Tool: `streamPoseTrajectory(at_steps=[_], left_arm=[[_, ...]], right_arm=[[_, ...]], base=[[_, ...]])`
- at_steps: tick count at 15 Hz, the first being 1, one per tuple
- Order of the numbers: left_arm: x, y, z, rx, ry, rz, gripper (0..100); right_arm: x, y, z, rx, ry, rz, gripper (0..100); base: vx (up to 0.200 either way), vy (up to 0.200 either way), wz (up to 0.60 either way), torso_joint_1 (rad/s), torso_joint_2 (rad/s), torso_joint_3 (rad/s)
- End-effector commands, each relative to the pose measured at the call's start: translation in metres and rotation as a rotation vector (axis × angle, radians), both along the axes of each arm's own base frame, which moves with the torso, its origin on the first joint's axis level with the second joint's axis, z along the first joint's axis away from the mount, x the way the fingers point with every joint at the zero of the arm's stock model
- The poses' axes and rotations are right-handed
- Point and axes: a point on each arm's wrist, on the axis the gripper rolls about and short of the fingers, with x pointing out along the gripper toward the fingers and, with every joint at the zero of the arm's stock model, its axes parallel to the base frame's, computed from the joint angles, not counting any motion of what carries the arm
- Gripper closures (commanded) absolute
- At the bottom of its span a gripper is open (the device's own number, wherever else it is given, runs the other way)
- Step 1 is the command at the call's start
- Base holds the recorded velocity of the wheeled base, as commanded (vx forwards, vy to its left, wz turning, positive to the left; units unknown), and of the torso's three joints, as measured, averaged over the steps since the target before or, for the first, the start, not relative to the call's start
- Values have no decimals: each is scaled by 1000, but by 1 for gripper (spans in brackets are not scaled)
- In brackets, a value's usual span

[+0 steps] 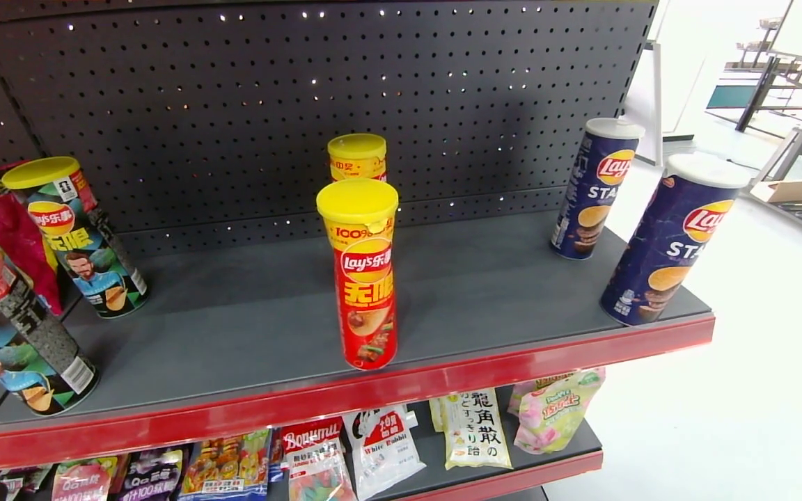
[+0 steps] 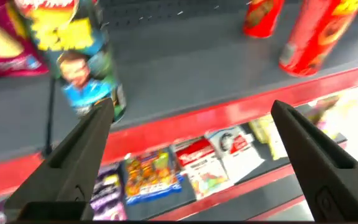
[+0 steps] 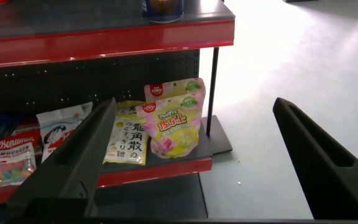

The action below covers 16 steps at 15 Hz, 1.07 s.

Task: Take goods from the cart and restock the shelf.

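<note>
The second red can (image 1: pixel 357 157) is mostly hidden behind the red chip can (image 1: pixel 366 278), with only its yellow lid and top band showing. Far to that can's left, a pink bag (image 1: pixel 14 233) is half covered by black-patterned cans (image 1: pixel 77 236). The left end effector (image 2: pixel 191 106) hangs before the shelf (image 1: pixel 234 327) edge, left of the red chip can, spread wide and empty. The right end effector (image 3: pixel 196 102), equally wide and empty, faces snack bags (image 3: pixel 171 118) below that can. The red chip can stands upright, yellow-lidded, at the shelf's front edge.

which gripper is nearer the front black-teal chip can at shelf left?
Left. Left gripper faces that can close up; right gripper sits lower, facing the pink-green bag at the lower shelf's right end.
</note>
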Motion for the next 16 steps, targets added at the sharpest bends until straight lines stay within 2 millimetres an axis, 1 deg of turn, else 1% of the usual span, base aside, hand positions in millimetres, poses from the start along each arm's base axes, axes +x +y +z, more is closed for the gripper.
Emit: streamPoseTrajectory(at_steps=[1,2,4,10,11,12,13,14,16], left_arm=[[-8,3,-9,2,-21,42,0],[-10,4,-11,6,-17,77,0],[-15,5,-15,11,-12,84,0],[-23,7,-23,8,-22,86,0],[-23,7,-24,8,-23,86,0],[-27,8,-31,7,-30,83,0],[-27,8,-33,8,-31,81,0],[-28,9,-42,29,-26,84,0],[-28,8,-43,29,-23,80,0]], right_arm=[[0,0,0,3,1,1,0],[0,0,0,1,-1,2,0],[0,0,0,3,1,1,0],[0,0,0,1,1,1,0],[0,0,0,3,1,1,0],[0,0,0,3,1,1,0],[0,0,0,3,1,1,0],[0,0,0,3,1,1,0],[0,0,0,4,1,1,0]], base=[[0,0,0,0,0,0],[0,0,0,0,0,0],[0,0,0,0,0,0],[0,0,600,4,4,2],[0,0,0,0,0,0],[0,0,0,0,0,0],[0,0,0,0,0,0],[0,0,0,0,0,0],[0,0,0,0,0,0]])
